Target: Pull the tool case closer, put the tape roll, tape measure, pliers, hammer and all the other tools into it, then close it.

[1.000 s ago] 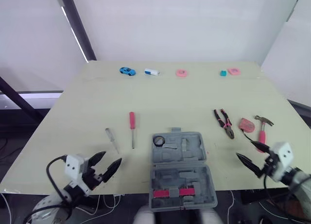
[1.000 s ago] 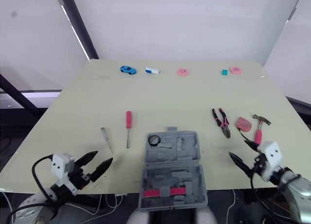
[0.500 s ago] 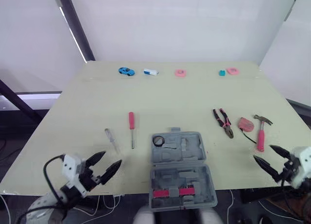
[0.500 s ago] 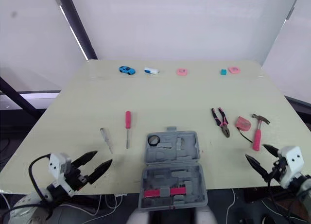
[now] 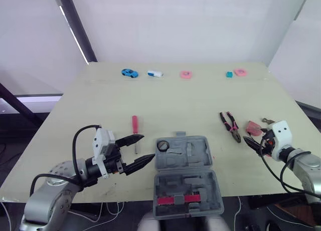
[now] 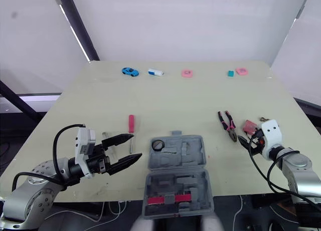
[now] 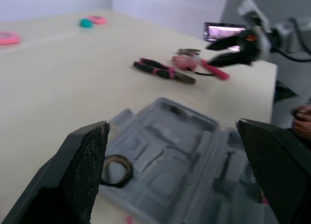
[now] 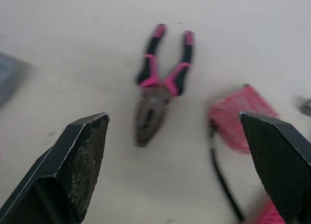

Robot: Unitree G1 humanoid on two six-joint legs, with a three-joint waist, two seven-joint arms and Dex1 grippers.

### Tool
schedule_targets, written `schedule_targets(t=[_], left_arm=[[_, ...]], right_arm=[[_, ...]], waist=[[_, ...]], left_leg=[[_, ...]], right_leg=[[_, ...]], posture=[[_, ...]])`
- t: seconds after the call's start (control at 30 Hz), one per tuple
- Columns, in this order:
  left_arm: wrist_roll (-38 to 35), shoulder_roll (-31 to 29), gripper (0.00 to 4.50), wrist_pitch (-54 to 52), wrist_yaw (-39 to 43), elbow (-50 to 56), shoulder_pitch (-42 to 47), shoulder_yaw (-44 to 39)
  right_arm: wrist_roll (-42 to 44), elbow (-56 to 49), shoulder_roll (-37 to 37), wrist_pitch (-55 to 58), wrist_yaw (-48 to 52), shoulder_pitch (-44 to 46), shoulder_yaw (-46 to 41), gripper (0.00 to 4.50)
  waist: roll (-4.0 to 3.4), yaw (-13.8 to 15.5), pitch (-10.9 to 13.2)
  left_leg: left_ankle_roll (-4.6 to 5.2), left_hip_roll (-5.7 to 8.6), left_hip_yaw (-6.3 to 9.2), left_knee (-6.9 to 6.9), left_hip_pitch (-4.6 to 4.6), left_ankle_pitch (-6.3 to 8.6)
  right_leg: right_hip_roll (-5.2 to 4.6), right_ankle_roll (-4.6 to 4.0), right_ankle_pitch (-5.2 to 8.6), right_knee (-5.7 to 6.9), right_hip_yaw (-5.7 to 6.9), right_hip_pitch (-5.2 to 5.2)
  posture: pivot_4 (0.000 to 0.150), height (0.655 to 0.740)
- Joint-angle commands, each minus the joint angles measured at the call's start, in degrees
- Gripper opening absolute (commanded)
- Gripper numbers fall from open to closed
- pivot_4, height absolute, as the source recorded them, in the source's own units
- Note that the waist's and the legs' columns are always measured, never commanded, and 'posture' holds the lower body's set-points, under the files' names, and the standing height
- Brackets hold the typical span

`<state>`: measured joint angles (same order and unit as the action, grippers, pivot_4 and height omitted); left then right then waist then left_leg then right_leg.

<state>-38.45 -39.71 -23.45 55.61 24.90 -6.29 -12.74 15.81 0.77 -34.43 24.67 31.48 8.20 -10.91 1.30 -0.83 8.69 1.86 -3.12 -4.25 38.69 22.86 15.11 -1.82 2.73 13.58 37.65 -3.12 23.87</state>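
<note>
Black-fingered and spread wide, the left gripper hovers just left of the open grey tool case, which lies at the near edge of the desk with the tape roll in its far half. The right gripper, also apart, hangs near the pink tape measure and hammer, with the pliers just left. A red screwdriver lies beyond the left gripper.
</note>
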Motion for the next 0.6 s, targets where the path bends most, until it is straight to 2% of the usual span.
schedule_targets(t=[0.03, 0.13, 0.17, 0.2, 0.27, 0.33, 0.6], left_arm=[[-0.7, -1.7, 4.45, 0.2, 2.1, 1.9, 0.8, 0.2], [0.7, -1.2, 4.45, 4.3, 4.5, 0.4, 1.6, 0.3], [-0.2, -1.6, 4.50, 3.8, 5.4, 0.0, 2.2, 0.3], [-0.9, -1.9, 4.50, 3.2, 6.0, -0.3, 2.6, 0.3], [-1.9, -2.2, 4.50, 2.7, 7.3, -0.4, 3.4, 0.4], [-2.4, -2.2, 4.50, 2.7, 8.4, -0.1, 4.0, 0.6], [-3.4, -1.6, 4.50, 3.5, 10.2, 0.8, 4.6, 0.8]], right_arm=[[-1.4, 2.2, 0.3, 0.8, -2.0, 2.1, -0.1, 4.50], [-2.1, 6.0, 1.0, 1.2, -3.1, 4.2, 0.1, 4.50], [-2.4, 7.2, 1.2, 1.7, -3.3, 5.1, 0.6, 3.95], [-2.6, 8.1, 1.4, 2.0, -3.4, 5.7, 0.9, 3.66], [-4.1, 10.2, 1.7, 2.6, -4.6, 7.3, 1.8, 2.56], [-5.1, 11.8, 2.3, 3.4, -6.0, 8.8, 2.4, 1.69], [-6.6, 12.9, 4.6, 7.3, -9.0, 11.4, 3.2, 1.69]], waist=[[0.01, 0.1, 0.0], [0.00, 0.0, 0.0], [0.00, 0.0, 0.0], [0.00, 0.0, 0.0], [0.00, -0.1, 0.0], [-0.01, -0.1, 0.0], [-0.01, -0.1, 0.0]], left_leg=[[0.00, 0.00, -0.01, -0.01, 0.02, 0.00], [0.00, 0.00, -0.02, -0.05, 0.01, 0.00], [0.00, 0.00, -0.03, -0.05, 0.01, 0.00], [0.00, 0.01, -0.04, -0.05, 0.02, 0.00], [0.00, 0.01, -0.05, -0.05, 0.01, 0.00], [0.00, 0.01, -0.05, -0.06, 0.01, 0.00], [0.00, 0.00, -0.03, -0.11, 0.01, 0.00]], right_leg=[[0.03, 0.00, 0.00, -0.01, 0.00, 0.00], [0.03, 0.00, 0.00, -0.04, -0.01, 0.00], [0.03, 0.00, 0.00, -0.06, -0.02, -0.01], [0.02, 0.00, 0.00, -0.07, -0.04, 0.00], [0.03, 0.01, 0.00, -0.06, -0.06, 0.00], [0.03, 0.01, 0.00, -0.06, -0.05, 0.00], [0.05, 0.02, 0.00, -0.06, -0.05, 0.01]], posture=[[0.150, 0.7400], [0.150, 0.7400], [0.150, 0.7400], [0.150, 0.7400], [0.150, 0.7400], [0.150, 0.7400], [0.150, 0.7400]])
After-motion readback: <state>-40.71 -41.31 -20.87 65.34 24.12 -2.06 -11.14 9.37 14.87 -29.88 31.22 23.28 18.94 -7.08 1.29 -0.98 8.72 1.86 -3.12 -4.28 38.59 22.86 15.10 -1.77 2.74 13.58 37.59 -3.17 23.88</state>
